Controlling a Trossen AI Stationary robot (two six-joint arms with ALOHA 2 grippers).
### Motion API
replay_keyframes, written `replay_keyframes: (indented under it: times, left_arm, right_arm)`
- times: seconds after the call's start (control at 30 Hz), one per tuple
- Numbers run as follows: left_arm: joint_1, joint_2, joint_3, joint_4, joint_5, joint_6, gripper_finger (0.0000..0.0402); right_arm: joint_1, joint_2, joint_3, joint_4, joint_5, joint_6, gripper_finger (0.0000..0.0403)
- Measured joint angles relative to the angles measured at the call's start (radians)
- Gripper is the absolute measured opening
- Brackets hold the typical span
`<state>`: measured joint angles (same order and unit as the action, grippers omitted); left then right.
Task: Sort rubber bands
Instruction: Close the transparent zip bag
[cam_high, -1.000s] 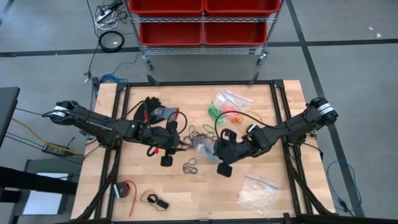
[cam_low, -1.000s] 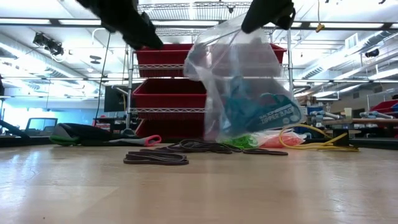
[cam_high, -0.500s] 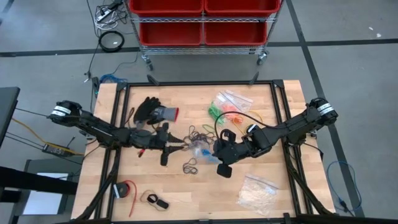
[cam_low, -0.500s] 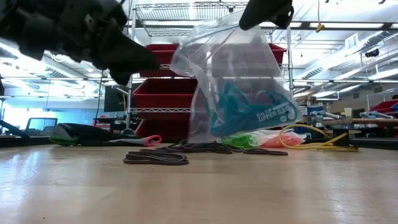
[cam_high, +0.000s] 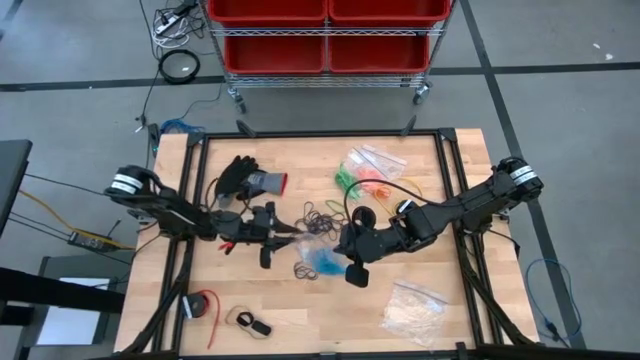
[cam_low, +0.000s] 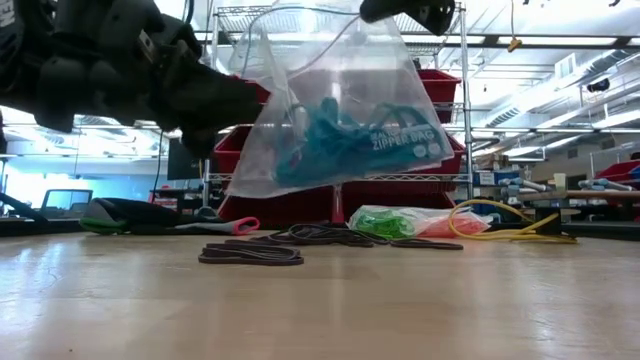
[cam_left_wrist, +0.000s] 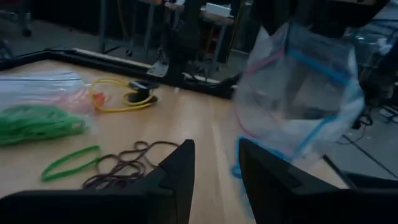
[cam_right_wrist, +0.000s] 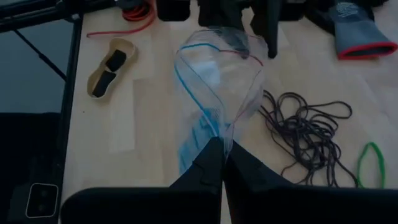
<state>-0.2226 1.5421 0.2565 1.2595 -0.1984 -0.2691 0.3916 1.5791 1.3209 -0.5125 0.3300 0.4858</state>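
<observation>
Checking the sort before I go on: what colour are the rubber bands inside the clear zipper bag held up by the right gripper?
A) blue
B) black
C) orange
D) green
A: the bands inside the zipper bag, which hangs pinched in the right gripper, are blue.

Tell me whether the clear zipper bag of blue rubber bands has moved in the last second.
Yes. The clear zipper bag has swung up and leftward against the red bins behind.

site: workshop/lab | cues: wire rack (cam_high: 326, 75) of red bins (cam_high: 268, 10), concrete floor (cam_high: 560, 110), wooden table (cam_high: 440, 160)
</observation>
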Motion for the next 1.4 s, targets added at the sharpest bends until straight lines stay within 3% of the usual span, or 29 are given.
replay_keyframes:
  times: [0.23,0.5,0.77,1.4]
  left_arm:
    - [0.0,0.084,0.065,0.047,0.108,-0.001,0.0133]
    - [0.0,0.105,0.088,-0.084,0.081,0.004,0.0133]
    - [-0.003,0.105,0.085,-0.083,0.078,0.014,0.0133]
    - [-0.064,0.098,0.085,-0.046,-0.099,0.062,0.0133]
  right_arm:
    - [0.0,0.0,0.0,0.0,0.001,0.0,0.0]
    - [0.0,0.0,0.0,0.0,0.045,0.0,0.0]
    - [-0.005,0.0,0.0,0.0,0.048,-0.009,0.0]
    - [-0.005,0.0,0.0,-0.005,0.046,-0.008,0.0]
